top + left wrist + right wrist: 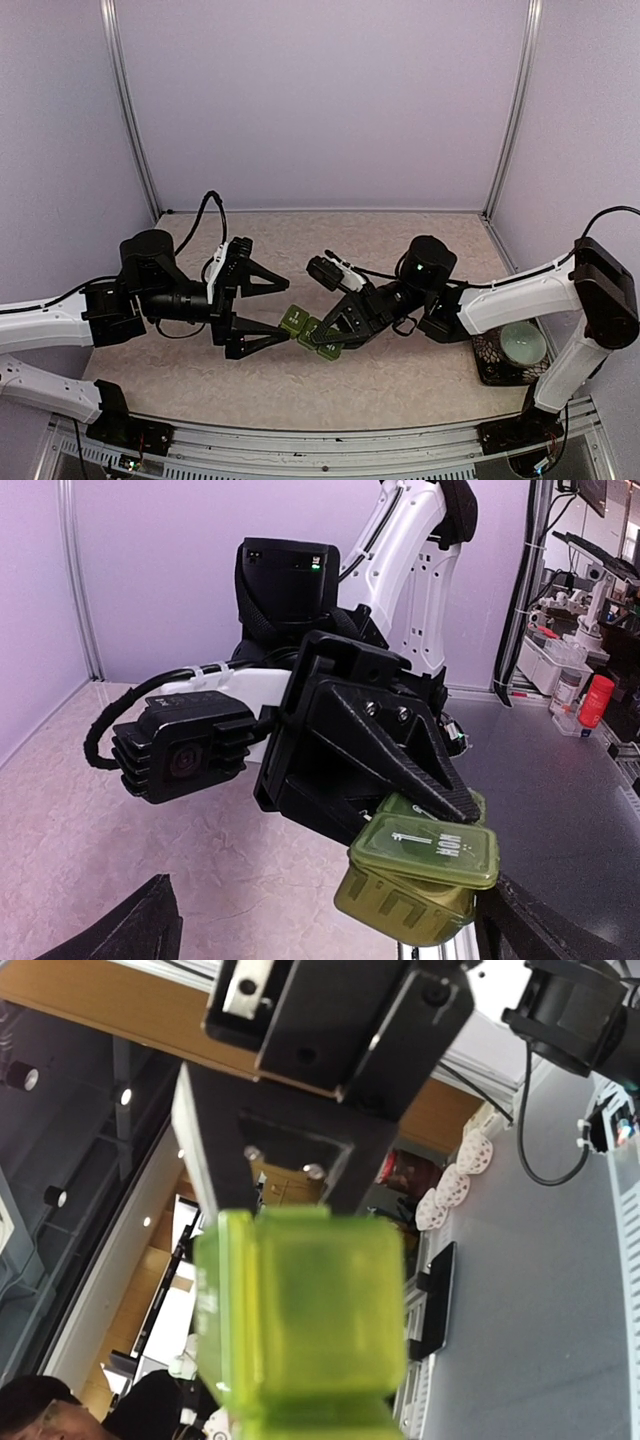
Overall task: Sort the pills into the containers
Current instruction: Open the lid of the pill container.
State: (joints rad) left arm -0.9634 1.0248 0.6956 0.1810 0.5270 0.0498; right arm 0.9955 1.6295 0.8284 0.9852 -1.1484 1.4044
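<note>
Currently: right fingers [405,755] pinch the green pill-box strip [425,865] by one end and hold it in the air above the bench [400,250], between the two arms. Left wrist view: the nearest compartment's lid sits shut, with raised lettering on top; contents cannot be made out. Right wrist view: the strip fills the centre, translucent yellow-green, clamped between the two dark fingers. Left fingers [262,280] are spread wide, hold nothing, and point toward the strip. The strip's free end lies just beside the lower fingertip; whether they touch cannot be told from overhead. A pale green bowl [522,345] sits on a dark mat [488,362] at the bench's right edge, well apart from the strip.
</note>
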